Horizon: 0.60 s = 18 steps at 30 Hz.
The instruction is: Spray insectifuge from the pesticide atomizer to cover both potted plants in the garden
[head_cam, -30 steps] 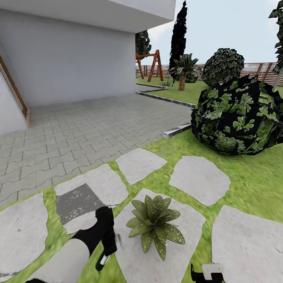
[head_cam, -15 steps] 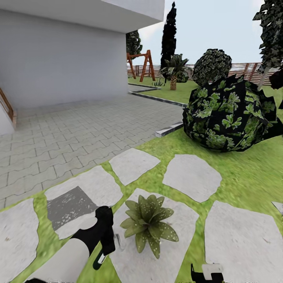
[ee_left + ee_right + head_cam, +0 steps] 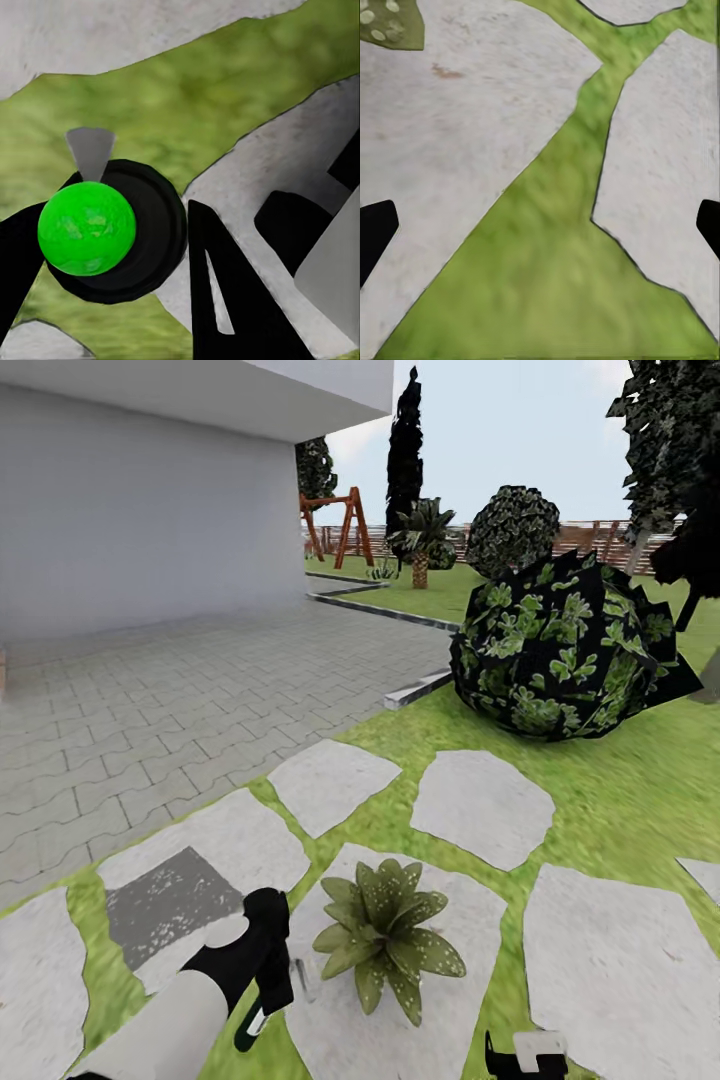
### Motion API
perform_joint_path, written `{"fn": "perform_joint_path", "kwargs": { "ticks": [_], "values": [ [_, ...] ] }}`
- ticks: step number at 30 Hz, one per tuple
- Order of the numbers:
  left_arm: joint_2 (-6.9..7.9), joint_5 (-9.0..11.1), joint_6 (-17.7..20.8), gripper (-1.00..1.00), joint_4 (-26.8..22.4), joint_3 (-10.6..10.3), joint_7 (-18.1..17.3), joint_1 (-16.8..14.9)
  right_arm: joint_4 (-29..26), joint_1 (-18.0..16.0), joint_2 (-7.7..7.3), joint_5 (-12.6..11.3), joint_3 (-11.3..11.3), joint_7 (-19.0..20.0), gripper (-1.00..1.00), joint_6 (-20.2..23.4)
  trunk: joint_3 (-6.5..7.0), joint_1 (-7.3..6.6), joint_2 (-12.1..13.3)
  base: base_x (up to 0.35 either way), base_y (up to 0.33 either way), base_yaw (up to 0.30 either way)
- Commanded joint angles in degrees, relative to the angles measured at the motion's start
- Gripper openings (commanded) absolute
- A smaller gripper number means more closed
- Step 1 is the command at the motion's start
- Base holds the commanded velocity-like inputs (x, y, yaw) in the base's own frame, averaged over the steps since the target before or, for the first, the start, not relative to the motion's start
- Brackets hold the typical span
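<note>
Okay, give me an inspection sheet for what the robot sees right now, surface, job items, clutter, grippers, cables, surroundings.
Surface: green lawn with grey stepping stones; paved yard on the house side.
Job's things: potted plant on a stone, leaves dotted with whitish specks; pesticide atomizer in the left gripper, beside the plant.
Clutter: a darker speckled patch on a stone.
Grippers: left shut on the atomizer; right gripper open over grass and stone, nothing between its fingertips.
Cables: nothing seen.
Surroundings: large dark shrub, house wall, swing frame, palm, wooden fence.
</note>
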Motion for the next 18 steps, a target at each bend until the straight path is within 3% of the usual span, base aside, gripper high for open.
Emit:
{"fn": "perform_joint_path", "kwargs": {
  "ticks": [1, 4, 8, 12, 15, 18],
  "values": [
    [0.03, -0.2, 0.5, -1.0, -0.1, -0.1, -0.3, 0.0, 0.1, -0.1, 0.0, 0.6, -0.3, -0.3, 1.0, -0.2, -0.05, 0.0, 0.0, 0.048, 0.288, -0.289],
    [0.25, -1.1, 0.4, -1.0, 0.4, -0.4, -0.3, 0.3, 0.1, -0.1, 0.02, 0.6, -0.3, -0.3, 1.0, -0.2, -0.05, 0.0, 0.0, 0.013, 0.166, -0.289],
    [-0.02, -5.9, 0.6, -1.0, 0.0, -1.4, -0.4, 0.4, 0.1, -0.1, 0.03, 0.6, -0.3, -0.3, 1.0, -0.2, -0.05, 0.0, 0.0, 0.002, 0.023, -0.16],
    [-0.86, -6.4, 2.0, -1.0, -2.5, -1.5, -0.7, -0.5, 0.1, -0.1, 0.0, 0.6, -0.3, -0.3, 1.0, -0.2, -0.05, 0.0, 0.0, 0.0, 0.001, -0.011],
    [-1.02, -6.1, 2.8, -1.0, -8.7, -1.4, -1.0, -0.6, 0.1, -0.1, 0.0, 0.6, -0.3, -0.4, 1.0, -0.2, -0.05, 0.0, 0.0, 0.0, 0.0, -0.001],
    [-0.96, -6.5, 2.9, -1.0, -9.0, -1.3, -1.0, -0.3, 0.1, -0.1, 0.0, 0.6, -0.3, -0.4, 1.0, -0.2, -0.05, 0.0, 0.0, 0.0, 0.0, 0.0]
  ]
}}
